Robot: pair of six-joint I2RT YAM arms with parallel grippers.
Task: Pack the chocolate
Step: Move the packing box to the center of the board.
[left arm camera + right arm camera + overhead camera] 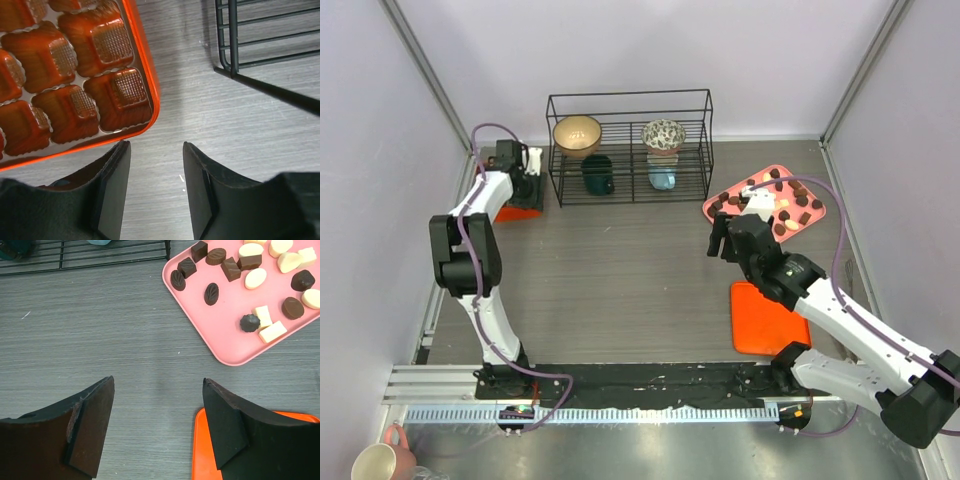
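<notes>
Brown and cream chocolate pieces [211,293] lay on a pink plastic tray [225,336], long axes unaligned (every heading); left gripper [156,192] and right gripper [157,427] gaped, empty.

The chocolate [211,293] lies on the tray [220,335], right of the rack [630,148]

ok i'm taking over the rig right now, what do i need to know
Left gripper: open, empty, over the table by the corner of the orange box, near the wire rack.
Right gripper: open, empty, over the table just short of the pink tray.
Chocolates: loose on the pink tray; none held.
Done: nothing packed that shows; the box cells in view are empty.
To do: move the chocolates into the box, across the table from the tray.
</notes>
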